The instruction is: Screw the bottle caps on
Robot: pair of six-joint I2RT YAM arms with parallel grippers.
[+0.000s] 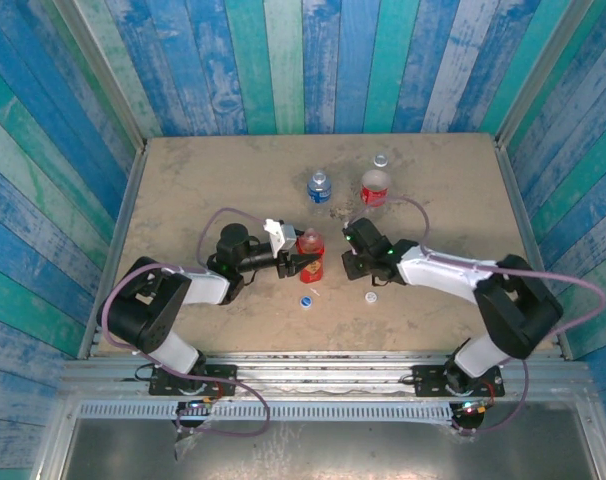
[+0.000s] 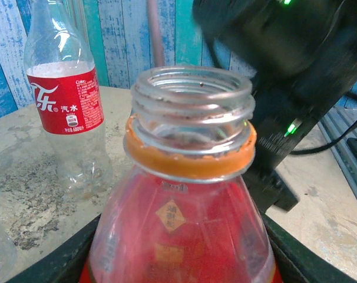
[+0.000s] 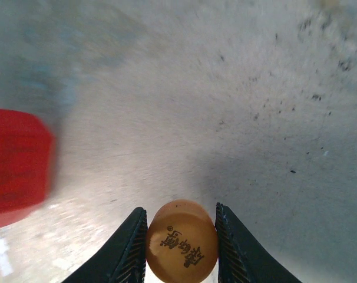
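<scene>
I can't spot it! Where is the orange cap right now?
In the right wrist view, the orange cap sits pinched in the right gripper, right of the open red bottle that the left gripper holds at the middle of the table.

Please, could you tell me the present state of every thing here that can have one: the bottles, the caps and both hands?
left hand: closed on the red bottle.
right hand: closed on the orange-brown cap.
red bottle: upright, neck open, no cap on.
orange-brown cap: not on any bottle, held.
blue cap: loose on the table.
white cap: loose on the table.
blue-label bottle: upright, standing free.
red-label bottle: upright, standing free.
</scene>
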